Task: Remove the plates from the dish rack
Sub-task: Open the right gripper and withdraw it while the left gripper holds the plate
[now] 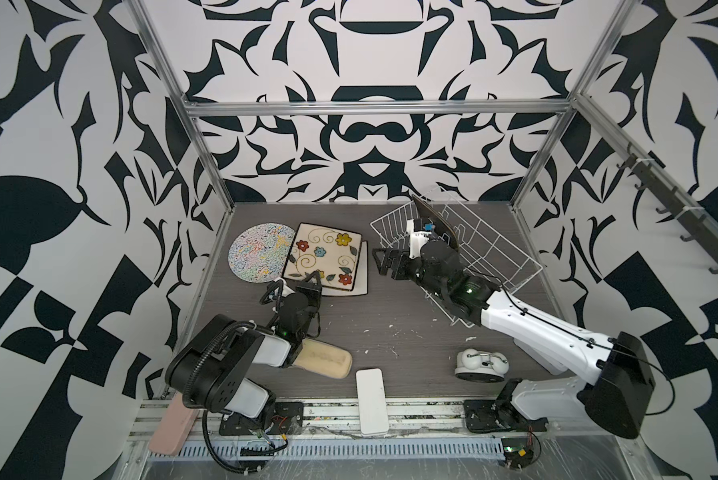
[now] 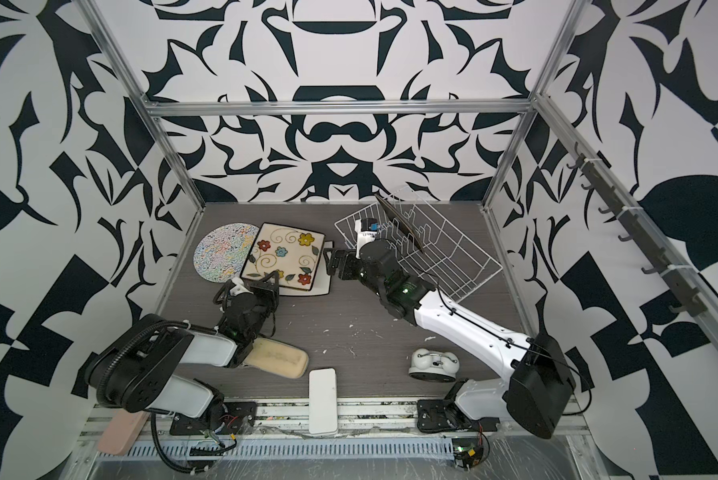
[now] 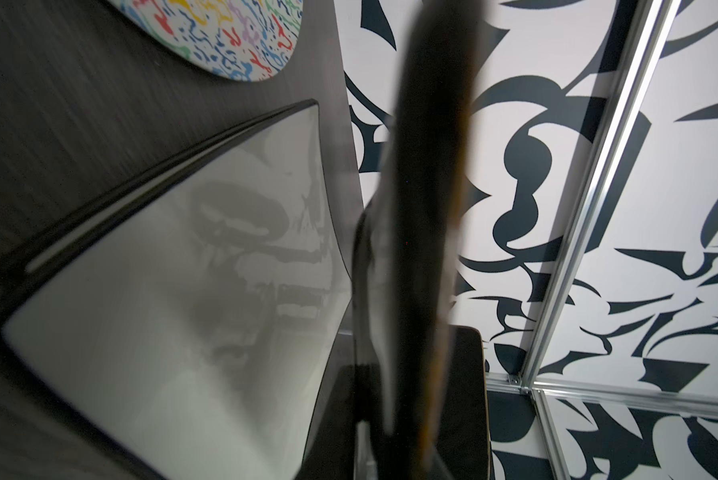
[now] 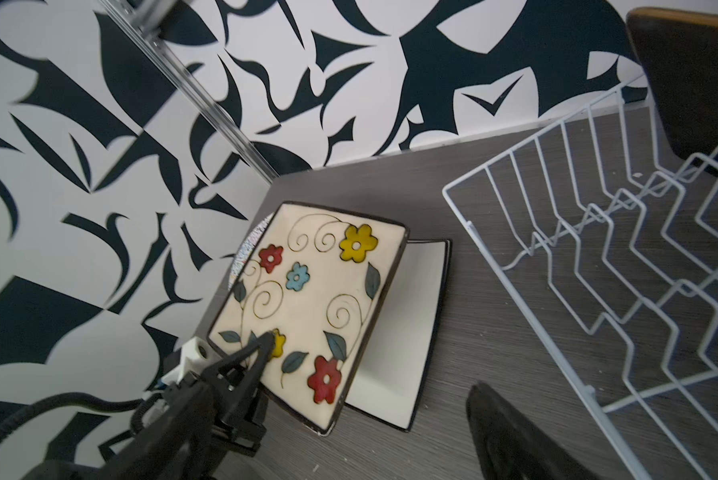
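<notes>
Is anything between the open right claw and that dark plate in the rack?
Yes: the right gripper is outside the dish rack, so the rack's wire wall and prongs stand between it and the dark plate.

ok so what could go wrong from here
1. The left gripper pinches the flowered plate by one rim only, tilted above the white square plate; it could slip and crack onto it.
2. The right arm lies across the dish rack, with the open right gripper beside the rack's end; swinging towards the dark plate standing upright at the far end might shove the rack or tip that plate.
</notes>
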Robot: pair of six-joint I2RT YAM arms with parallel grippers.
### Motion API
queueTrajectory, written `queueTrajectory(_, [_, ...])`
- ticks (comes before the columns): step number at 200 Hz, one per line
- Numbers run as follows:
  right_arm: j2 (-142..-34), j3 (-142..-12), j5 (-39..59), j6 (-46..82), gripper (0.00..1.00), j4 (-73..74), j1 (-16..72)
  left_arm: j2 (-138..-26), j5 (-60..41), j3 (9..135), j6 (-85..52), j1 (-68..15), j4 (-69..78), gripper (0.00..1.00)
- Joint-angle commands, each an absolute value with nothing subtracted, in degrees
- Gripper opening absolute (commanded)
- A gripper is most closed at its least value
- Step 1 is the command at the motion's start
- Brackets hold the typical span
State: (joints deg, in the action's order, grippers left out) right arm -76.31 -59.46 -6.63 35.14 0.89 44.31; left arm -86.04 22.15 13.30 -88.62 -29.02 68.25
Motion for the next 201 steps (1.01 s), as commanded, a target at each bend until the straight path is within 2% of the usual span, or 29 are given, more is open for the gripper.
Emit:
queueTrajectory(1, [-76.53, -64.03, -7.19, 30.40, 0.98, -4.10, 44.13, -86.22, 28.14, 16.72, -90.94, -31.36, 81.74, 0.00])
queueTrajectory(82, [-77.66, -65.15, -7.82, 28.40, 0.98, -6.83, 44.13, -90.50, 34.64, 18.46, -93.30, -34.99, 81.74, 0.00])
queueTrajectory(201, [-79.05, -65.45, -10.01, 25.14, 0.99, -8.61, 44.12, -98.34, 36.95, 22.21, -100.04, -36.65, 81.74, 0.00])
